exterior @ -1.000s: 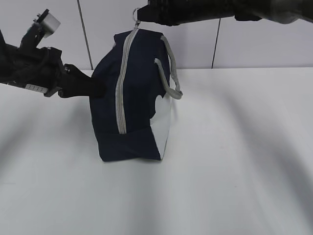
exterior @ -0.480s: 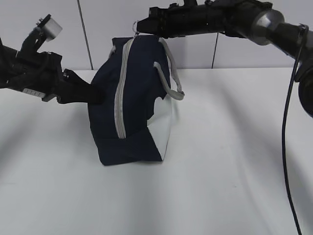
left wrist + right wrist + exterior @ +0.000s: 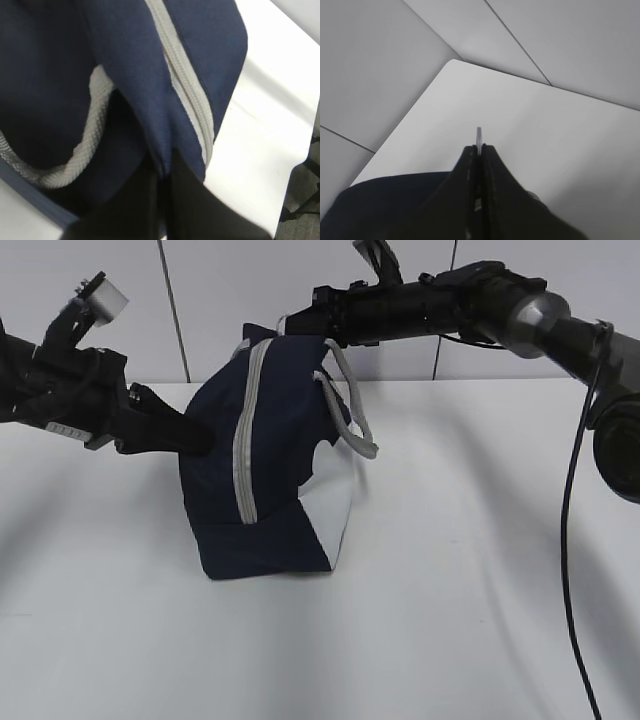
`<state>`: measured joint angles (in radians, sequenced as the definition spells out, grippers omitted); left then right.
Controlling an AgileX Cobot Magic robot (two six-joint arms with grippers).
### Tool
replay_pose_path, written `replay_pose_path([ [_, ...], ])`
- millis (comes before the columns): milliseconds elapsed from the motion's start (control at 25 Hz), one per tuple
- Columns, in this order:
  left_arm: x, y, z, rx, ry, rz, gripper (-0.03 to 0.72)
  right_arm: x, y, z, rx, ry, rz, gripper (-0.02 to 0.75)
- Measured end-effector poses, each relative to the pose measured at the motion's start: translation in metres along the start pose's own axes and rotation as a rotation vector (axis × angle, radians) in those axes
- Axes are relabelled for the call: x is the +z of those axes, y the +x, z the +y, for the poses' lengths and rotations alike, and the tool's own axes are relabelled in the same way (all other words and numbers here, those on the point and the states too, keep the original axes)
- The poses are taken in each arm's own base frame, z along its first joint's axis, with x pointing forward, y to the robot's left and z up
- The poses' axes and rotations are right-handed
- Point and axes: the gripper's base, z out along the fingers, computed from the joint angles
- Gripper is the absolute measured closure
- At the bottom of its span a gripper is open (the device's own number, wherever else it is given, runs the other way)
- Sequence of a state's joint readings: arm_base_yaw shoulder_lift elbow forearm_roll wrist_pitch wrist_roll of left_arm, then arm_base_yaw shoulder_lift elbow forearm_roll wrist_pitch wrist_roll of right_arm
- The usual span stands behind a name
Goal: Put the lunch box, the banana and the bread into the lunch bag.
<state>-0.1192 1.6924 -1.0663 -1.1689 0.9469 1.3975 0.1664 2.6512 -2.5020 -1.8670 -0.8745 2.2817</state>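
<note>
Right gripper [image 3: 305, 318]: black, at the far top of the lunch bag [image 3: 275, 455], jaws pressed together on the grey ring pull [image 3: 479, 135] of the zipper, a sliver of the ring showing past the fingertips in the right wrist view; its arm reached in from the right, above the table. Left gripper [image 3: 195, 435]: black, at the left flank of the bag at mid height, jaws nearly together with a fold of navy fabric pinched between them, as the left wrist view showed; a small white block sat on top of its wrist. Lunch bag: navy-blue fabric, standing upright on the white table [image 3: 470, 570], left of centre and toward the far side, leaning slightly; white lower panel [image 3: 333, 515] on its right end. Zipper [image 3: 243, 435]: grey, running from the top down the near face, teeth together along the visible length. Strap handle [image 3: 357, 410]: grey, looped down the right side of the bag; a second grey strap [image 3: 82, 145] lay against the fabric in the left wrist view. Backdrop: pale wall panels with dark seams. Lunch box, banana and bread: none visible in any view
</note>
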Motion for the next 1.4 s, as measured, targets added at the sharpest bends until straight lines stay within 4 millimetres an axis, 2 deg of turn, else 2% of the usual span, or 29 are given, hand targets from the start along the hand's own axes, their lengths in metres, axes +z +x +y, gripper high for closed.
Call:
replay_pose_path([
  [120,0.0,-0.001,-0.001,-0.011,0.011,-0.013,0.676,-0.004,-0.01,0.008,-0.043,-0.021,-0.008,0.754],
  [280,-0.002,-0.003,-0.001,-0.029,0.029,-0.033,0.597,-0.013,-0.031,0.023,-0.11,-0.052,-0.05,0.754],
  [400,-0.002,-0.002,-0.002,-0.028,0.03,-0.032,0.626,-0.017,-0.04,0.03,-0.14,-0.061,-0.071,0.754],
  [440,-0.002,-0.002,-0.001,-0.028,0.029,-0.033,0.662,-0.017,-0.04,0.03,-0.142,-0.062,-0.073,0.754],
  [520,-0.002,-0.003,-0.001,-0.029,0.023,-0.034,0.684,-0.017,-0.04,0.029,-0.141,-0.056,-0.079,0.754],
  [1040,-0.002,-0.001,0.0,-0.016,0.015,-0.015,0.686,-0.005,-0.026,0.005,-0.102,0.026,-0.117,0.754],
  [1400,-0.002,0.0,0.0,-0.01,0.014,-0.007,0.686,0.002,-0.017,-0.003,-0.087,0.044,-0.121,0.754],
])
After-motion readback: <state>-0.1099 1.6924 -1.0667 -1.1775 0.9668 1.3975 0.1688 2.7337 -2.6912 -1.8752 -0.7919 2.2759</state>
